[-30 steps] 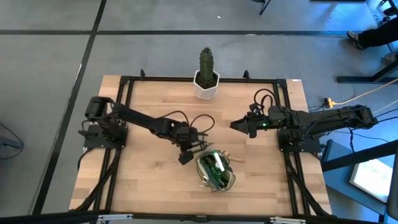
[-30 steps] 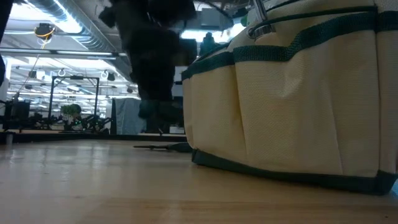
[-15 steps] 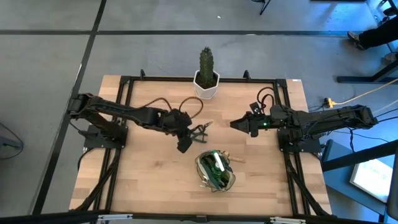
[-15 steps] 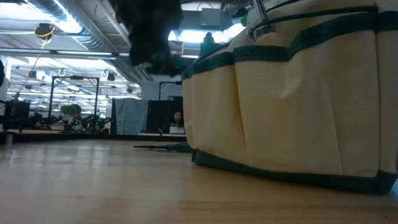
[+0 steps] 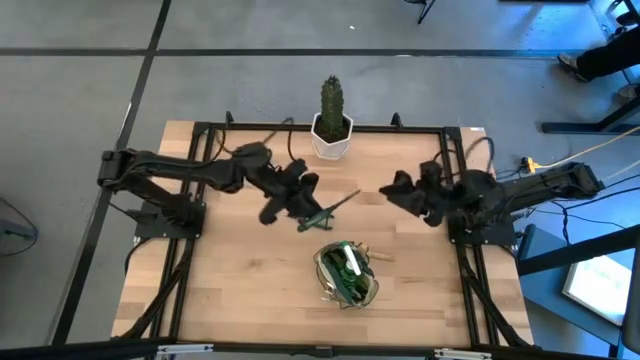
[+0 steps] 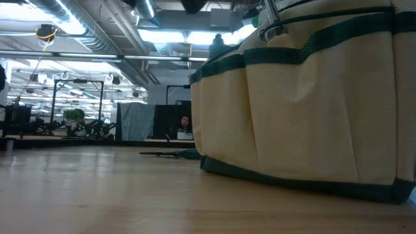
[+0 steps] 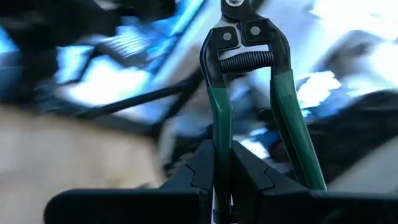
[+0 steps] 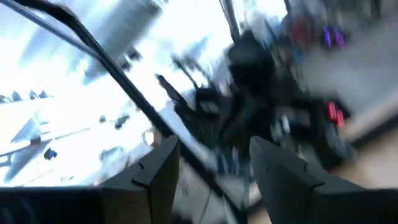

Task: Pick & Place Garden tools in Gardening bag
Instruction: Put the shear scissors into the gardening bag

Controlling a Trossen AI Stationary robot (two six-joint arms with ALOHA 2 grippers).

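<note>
Clamping pruning shears [image 7: 249,93], left jaws [image 7: 222,180] aloft.

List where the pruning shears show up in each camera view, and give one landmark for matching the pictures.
High view: pruning shears mid-table, held in the left gripper, just above the gardening bag in the picture.
Low view: not in it; the bag fills the right.
Left wrist view: shears centre, one green handle between the jaws.
Right wrist view: cannot tell, blurred.
Shared landmark: the gardening bag.

Open-plan lab — ceiling ducts [image 6: 97,29], strip lights [image 6: 188,36], equipment racks [image 6: 78,107] behind.
</note>
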